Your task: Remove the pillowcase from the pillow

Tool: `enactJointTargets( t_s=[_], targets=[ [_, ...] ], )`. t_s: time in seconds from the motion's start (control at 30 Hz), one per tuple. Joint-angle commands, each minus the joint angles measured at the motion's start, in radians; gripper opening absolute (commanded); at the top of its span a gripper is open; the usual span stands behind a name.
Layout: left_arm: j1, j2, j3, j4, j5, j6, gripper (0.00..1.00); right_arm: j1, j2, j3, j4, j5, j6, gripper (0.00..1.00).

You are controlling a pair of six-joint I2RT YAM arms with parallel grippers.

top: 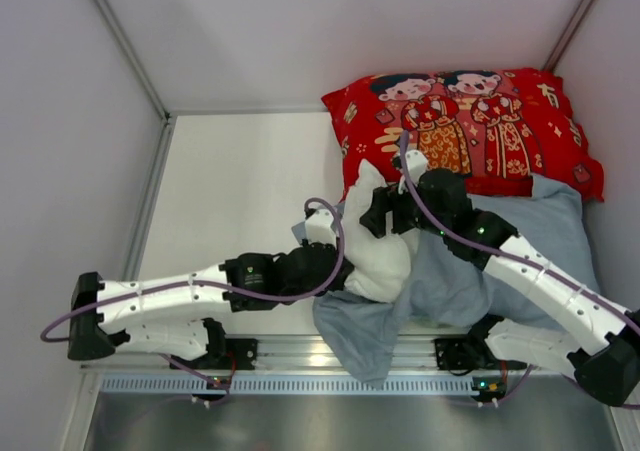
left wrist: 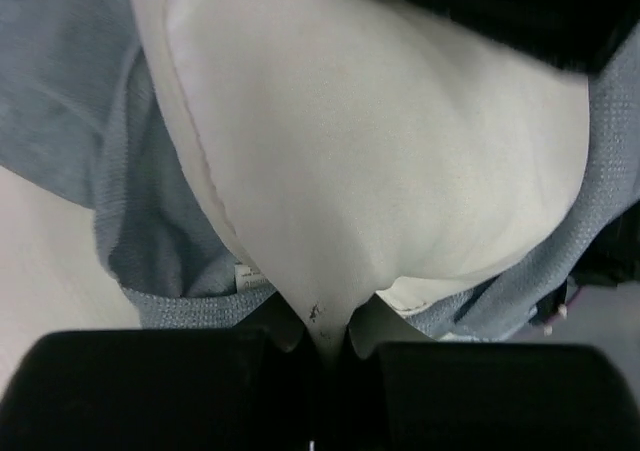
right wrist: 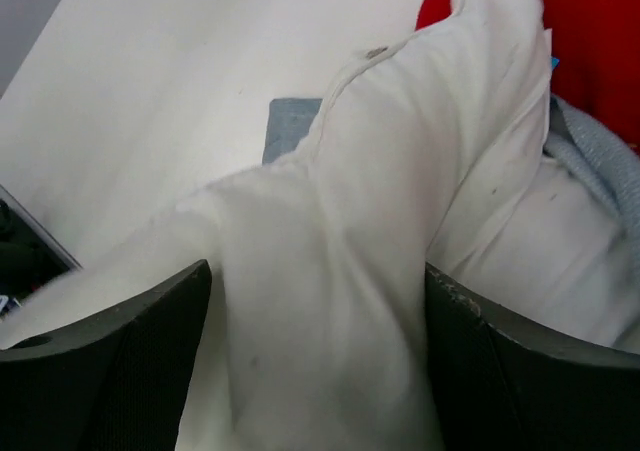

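Top external view: the white pillow [top: 385, 256] lies near the middle of the desk [top: 240, 191], a bit toward the near edge. It is partly out of the blue-grey pillowcase [top: 450, 281]. The case is bunched under it, spreads toward the right edge and flops over the near edge. The red pillow [top: 470, 121] sits in the far right corner. The left hand [top: 338, 268] is at the white pillow's near left side. The right hand [top: 385, 214] is at its far end. Only this view shows both arms and the whole case.

Left wrist view: the left hand [left wrist: 322, 346] is closed tight on a corner of the pillow [left wrist: 380, 151]. The pillowcase [left wrist: 150, 261] wraps round that corner. The top view cannot show this pinch.

Right wrist view: the right hand [right wrist: 315, 371] is wide open and holds nothing. A fat fold of pillow [right wrist: 380, 221] sits between its fingers. A small bit of pillowcase [right wrist: 295, 126] peeks out behind it.

No hand holds the case. If the left hand pulls, the case may just slide along with the pillow. The pinch is on a small corner, so it could slip out. If the right hand closes where it is, it would grab pillow, not case.
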Motion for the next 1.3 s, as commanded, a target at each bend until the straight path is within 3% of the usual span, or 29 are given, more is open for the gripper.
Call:
enactJointTargets(
  t_s=[0.0,0.1,0.3,0.57,0.8,0.9,0.93,1.0,1.03,1.27],
  targets=[
    [0.008,-0.081,0.119,-0.084,-0.357,-0.033,0.00,0.074,-0.079,0.006,-0.122,0.020,-0.036,0.78],
    [0.010,-0.176,0.107,-0.086,-0.417,-0.012,0.00,0.126,-0.175,0.000,-0.197,0.045,-0.020,0.78],
    [0.010,-0.257,0.113,-0.086,-0.385,0.008,0.00,0.196,-0.287,-0.048,-0.253,0.063,0.062,0.71],
    [0.010,-0.334,0.139,-0.132,-0.424,0.023,0.00,0.203,-0.281,-0.040,-0.267,0.119,0.053,0.66],
    [0.008,-0.398,0.131,-0.139,-0.424,0.022,0.00,0.235,-0.200,-0.050,-0.144,-0.019,0.080,0.63],
    [0.010,-0.400,0.130,-0.139,-0.413,0.020,0.00,0.280,-0.131,-0.031,-0.099,0.007,0.092,0.45],
    [0.010,-0.404,0.131,-0.142,-0.411,0.020,0.00,0.309,-0.113,-0.024,-0.098,0.046,0.094,0.33],
    [0.010,-0.432,0.136,-0.162,-0.419,0.013,0.00,0.335,-0.064,-0.011,-0.092,0.071,0.095,0.18],
    [0.010,-0.444,0.140,-0.170,-0.421,0.011,0.00,0.353,-0.050,-0.010,-0.089,0.120,0.097,0.02],
    [0.010,-0.673,0.194,-0.277,-0.483,0.019,0.00,0.374,-0.002,-0.129,-0.067,0.289,0.158,0.00]
  ],
)
